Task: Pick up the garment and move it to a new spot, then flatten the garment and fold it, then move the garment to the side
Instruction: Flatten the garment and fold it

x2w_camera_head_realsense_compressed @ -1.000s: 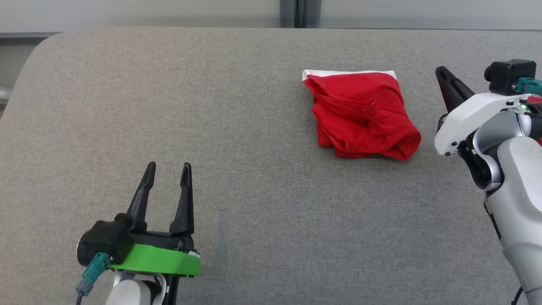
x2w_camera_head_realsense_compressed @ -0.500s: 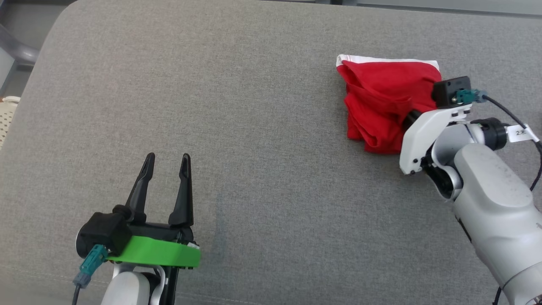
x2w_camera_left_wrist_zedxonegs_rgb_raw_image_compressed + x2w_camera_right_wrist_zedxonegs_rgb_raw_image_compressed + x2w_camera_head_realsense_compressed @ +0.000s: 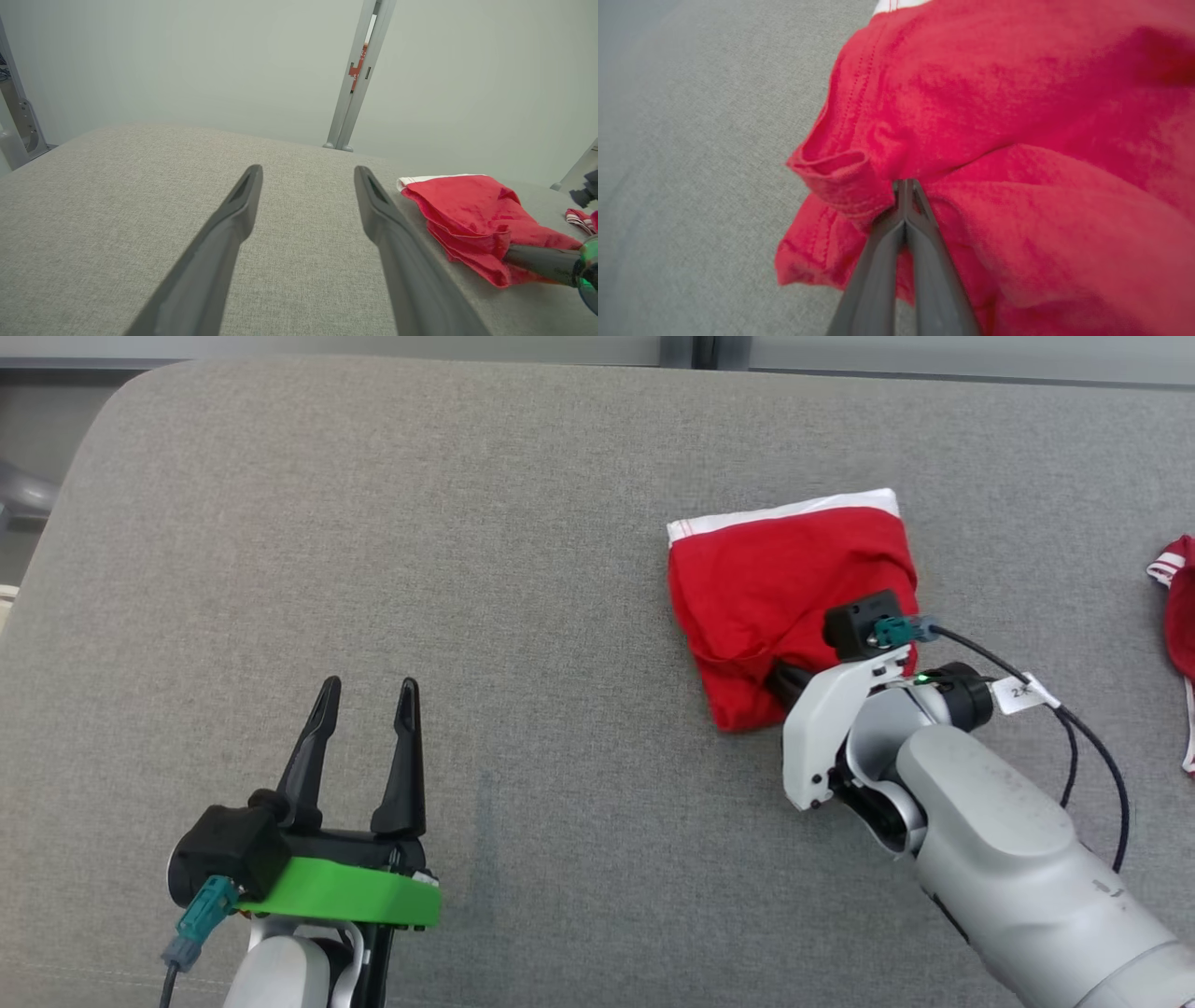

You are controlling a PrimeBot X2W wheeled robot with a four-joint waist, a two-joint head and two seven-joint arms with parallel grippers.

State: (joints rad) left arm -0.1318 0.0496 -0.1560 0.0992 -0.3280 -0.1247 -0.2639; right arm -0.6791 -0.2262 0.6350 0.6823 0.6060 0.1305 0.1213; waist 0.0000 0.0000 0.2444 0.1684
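Left gripper (image 3: 370,686) sits by the near edge of the pad (image 3: 523,523), left of the middle. Its fingers are spread on nothing, just as they were a second ago.

Farther in, on the right half, the right gripper (image 3: 782,678) is what has changed. A second ago it stood clear of the garment (image 3: 775,569), off its right side. Half a second ago it was reaching over the cloth. Now its fingers are pressed together on a fold at the garment's near edge, and the right wrist view shows red cloth bunched around the closed tips.

The garment lies on the right half of the pad, toward the far edge, with its white band on the far side. It looks smoother than a second ago. The head camera has shifted, though, so its place on the pad cannot be fairly compared.

The shut fingers seem to press on the cloth rather than grip it, so tidying the fold in place is likely the step in hand. Most of the cloth looks to be resting on the pad.

Another red cloth (image 3: 1178,607) lies at the right edge, well apart.
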